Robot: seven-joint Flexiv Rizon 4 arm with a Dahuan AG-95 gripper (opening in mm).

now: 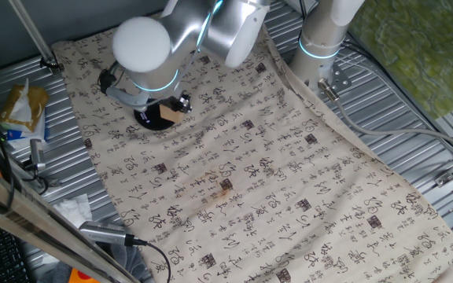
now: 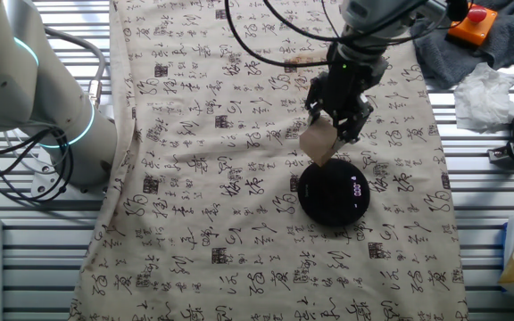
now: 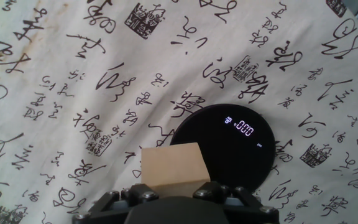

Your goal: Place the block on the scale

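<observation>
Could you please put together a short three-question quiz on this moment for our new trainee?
1. True or false: the block already rests on the scale with the gripper withdrawn.
2. What does the lit display on the scale read? A) 000 B) 125 C) it is dark
3. Fill in: the table is covered by a pale cloth printed with black ____.

Key
1. False. The gripper is shut on the block, which the hand view shows over the scale's near edge; the other fixed view shows it raised above the disc.
2. A. The digits read zero, so no weight is on it.
3. Calligraphy characters.
</observation>
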